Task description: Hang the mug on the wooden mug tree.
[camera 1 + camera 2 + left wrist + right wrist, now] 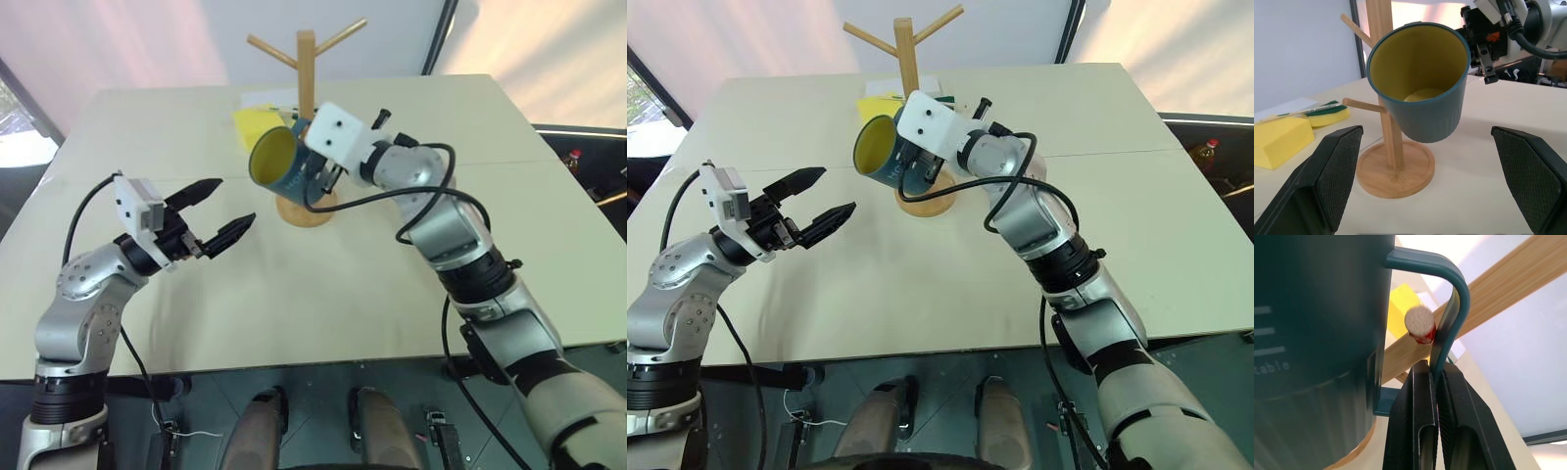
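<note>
Nearest to me, my left gripper (215, 211) hangs above the bare table (323, 294) with its two black fingers spread wide and nothing between them, pointing toward the work. It has no part in this step, and I judge it best kept well apart from the stand.

Further out, my right gripper (1434, 374) is clenched on the lower run of the handle of the mug (281, 160), fingers pressed tight either side of that thin loop. The mug is off the table, tipped over so its yellow mouth faces back toward my left side, right against the pole of the wooden mug tree (306, 73).

In the right wrist view a peg's round end, with a dab of red at it, sits framed inside the handle loop. I think the peg tip has just entered the loop, though that close view makes depth hard to judge, so it may only be lined up behind it.

To do this well, I would keep the handle loop square to the peg and slide along the peg's own upward slant, not straight across, until the loop is well down toward the pole. Then lower so the peg takes the weight before I loosen my grip. The base is a light disc, so any sideways shove could tip it.

Behind the tree lie a yellow sponge (257, 124) and some paper.
</note>
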Motion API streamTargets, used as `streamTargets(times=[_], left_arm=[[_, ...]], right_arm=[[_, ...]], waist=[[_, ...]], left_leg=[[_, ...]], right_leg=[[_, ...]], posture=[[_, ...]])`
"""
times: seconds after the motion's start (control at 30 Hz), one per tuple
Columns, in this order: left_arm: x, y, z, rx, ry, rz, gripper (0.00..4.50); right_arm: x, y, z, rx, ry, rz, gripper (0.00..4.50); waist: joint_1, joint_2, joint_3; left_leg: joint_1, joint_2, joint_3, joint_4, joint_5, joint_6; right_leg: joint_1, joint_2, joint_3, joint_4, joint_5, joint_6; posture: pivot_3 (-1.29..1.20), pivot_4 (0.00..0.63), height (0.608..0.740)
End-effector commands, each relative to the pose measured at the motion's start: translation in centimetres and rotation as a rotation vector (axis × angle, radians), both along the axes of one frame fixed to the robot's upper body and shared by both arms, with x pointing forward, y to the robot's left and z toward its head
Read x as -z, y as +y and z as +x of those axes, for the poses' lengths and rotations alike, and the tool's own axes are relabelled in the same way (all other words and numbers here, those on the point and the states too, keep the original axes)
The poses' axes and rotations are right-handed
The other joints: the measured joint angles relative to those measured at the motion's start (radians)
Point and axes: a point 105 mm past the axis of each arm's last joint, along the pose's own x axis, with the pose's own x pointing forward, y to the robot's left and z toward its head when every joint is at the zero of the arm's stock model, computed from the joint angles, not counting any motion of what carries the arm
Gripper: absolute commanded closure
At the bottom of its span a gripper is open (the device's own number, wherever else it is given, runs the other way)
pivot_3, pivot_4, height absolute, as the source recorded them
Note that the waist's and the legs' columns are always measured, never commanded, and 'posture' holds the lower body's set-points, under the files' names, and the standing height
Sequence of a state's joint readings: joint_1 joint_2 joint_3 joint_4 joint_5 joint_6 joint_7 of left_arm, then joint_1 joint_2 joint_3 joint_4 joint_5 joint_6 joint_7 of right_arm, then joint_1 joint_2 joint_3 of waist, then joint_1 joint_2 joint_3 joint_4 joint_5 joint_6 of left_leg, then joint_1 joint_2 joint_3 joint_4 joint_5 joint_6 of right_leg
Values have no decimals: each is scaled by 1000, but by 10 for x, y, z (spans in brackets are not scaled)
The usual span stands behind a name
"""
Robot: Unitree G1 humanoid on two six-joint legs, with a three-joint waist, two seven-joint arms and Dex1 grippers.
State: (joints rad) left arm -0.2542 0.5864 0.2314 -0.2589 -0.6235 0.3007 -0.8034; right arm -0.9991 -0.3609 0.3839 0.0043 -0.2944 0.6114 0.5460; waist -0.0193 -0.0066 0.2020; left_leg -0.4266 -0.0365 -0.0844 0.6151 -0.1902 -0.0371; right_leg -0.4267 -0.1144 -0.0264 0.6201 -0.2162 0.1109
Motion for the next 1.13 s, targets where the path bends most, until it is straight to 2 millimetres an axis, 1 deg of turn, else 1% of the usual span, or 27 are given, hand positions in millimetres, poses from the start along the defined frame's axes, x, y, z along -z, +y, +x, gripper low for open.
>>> streamTargets(times=[0.03,0.07,0.13,0.17,0.2,0.23,0.27,0.33,0.47,0.53,0.6,0.63,0.7,0.8,0.87,0.9,0.97,1.0,1.07,1.13], left_arm=[[-14,1,-5,2,-59,-1,0],[-15,1,-5,2,-60,-1,0],[-15,1,-5,3,-61,-2,0],[-15,0,-5,3,-61,-2,0],[-15,0,-5,3,-62,-2,0],[-15,0,-5,3,-62,-2,0],[-15,0,-5,3,-62,-2,0],[-15,-1,-5,2,-61,-2,0],[-11,2,-1,-33,-44,-3,0],[-7,7,5,-81,-27,1,0],[-1,13,11,-131,-2,-4,0],[2,17,13,-161,5,-14,0],[5,24,16,-203,13,-32,0],[24,44,25,-342,57,-72,0],[39,58,29,-428,97,-101,0],[52,67,30,-484,131,-125,0],[67,78,29,-545,168,-150,0],[70,80,28,-557,174,-158,0],[79,85,24,-586,187,-172,0],[84,89,21,-609,194,-179,0]], right_arm=[[-22,7,-3,-21,-80,16,3798],[-22,6,-3,-19,-82,18,3440],[-24,5,-2,-14,-95,19,2511],[-26,5,-3,-11,-105,19,1925],[-27,4,-3,-10,-115,19,1519],[-29,4,-3,-11,-124,19,863],[-31,2,-5,-14,-140,17,467],[-39,-3,-11,-25,-179,16,467],[-56,-23,-25,-65,-244,67,467],[-58,-35,-34,-100,-218,137,467],[-51,-48,-42,-138,-141,243,467],[-45,-56,-46,-159,-108,285,467],[-36,-63,-53,-194,-61,347,467],[-4,-83,-61,-225,114,582,467],[17,-99,-58,-174,178,715,467],[36,-106,-54,-130,211,741,467],[58,-114,-52,-84,236,738,467],[65,-115,-52,-77,240,738,467],[79,-119,-50,-54,268,790,467],[89,-121,-48,-36,287,823,467]], waist=[[0,0,0],[-1,0,0],[-1,0,0],[-1,0,0],[-1,0,0],[-1,0,0],[-1,0,0],[0,0,0],[6,0,0],[6,0,0],[6,0,0],[6,0,0],[6,0,0],[4,-1,-1],[3,-1,-1],[3,-1,-1],[3,-1,-1],[4,-1,-1],[4,-1,-1],[4,-1,-1]], left_leg=[[0,0,0,0,0,0],[0,0,0,0,0,0],[0,0,0,0,0,0],[0,0,0,0,0,0],[0,0,0,0,0,0],[0,0,0,0,0,0],[0,0,0,0,0,0],[0,0,0,0,0,0],[0,0,0,0,0,0],[0,0,0,0,0,0],[0,0,0,0,0,0],[1,0,0,0,0,0],[2,0,0,0,0,0],[2,1,0,0,0,0],[4,1,0,0,0,0],[4,1,0,0,0,0],[5,1,0,0,0,0],[5,1,1,0,0,0],[5,1,1,0,0,0],[5,1,1,0,0,0]], right_leg=[[0,0,0,0,0,0],[0,0,0,0,0,0],[0,0,0,0,0,0],[0,0,0,0,0,0],[0,0,0,0,0,0],[0,0,0,0,0,0],[0,0,0,0,0,0],[0,0,0,0,0,0],[0,0,0,0,0,0],[1,0,0,-1,0,0],[1,0,0,-1,0,0],[2,0,0,0,0,0],[3,0,0,0,0,0],[3,0,0,0,0,0],[5,1,0,0,0,0],[5,1,0,0,0,0],[5,1,1,0,0,0],[5,1,1,0,-1,-2],[5,1,1,0,-2,-3],[5,1,1,0,-1,-4]], posture=[[0,150,740],[0,150,740],[0,150,740],[0,150,740],[0,150,740],[0,150,740],[0,150,740],[0,150,740],[0,150,740],[0,150,740],[0,150,740],[0,150,740],[0,150,740],[0,150,740],[0,150,740],[0,150,740],[0,150,740],[0,150,740],[0,150,740],[0,150,740]])
